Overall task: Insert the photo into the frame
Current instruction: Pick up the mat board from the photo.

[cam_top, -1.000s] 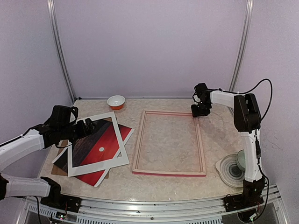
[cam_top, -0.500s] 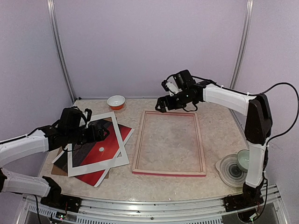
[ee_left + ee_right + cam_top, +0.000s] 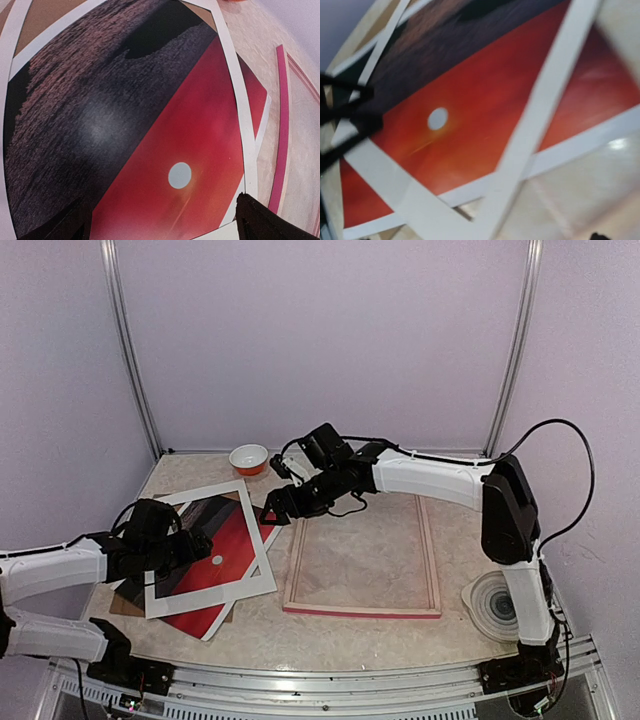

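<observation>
My right gripper [image 3: 272,512]: swinging away from the thin pink rectangular frame [image 3: 430,550], now reaching the red sunset photo print [image 3: 228,538]; grip state: cannot tell. My left gripper [image 3: 195,538]: hovering released above it.

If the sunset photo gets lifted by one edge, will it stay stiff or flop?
Probably flops: the photo looks like a large thin sheet lying flat. Soft glare on it in the left wrist view suggests it may be slippery. The white mat lies on top and would likely slide along.
</observation>
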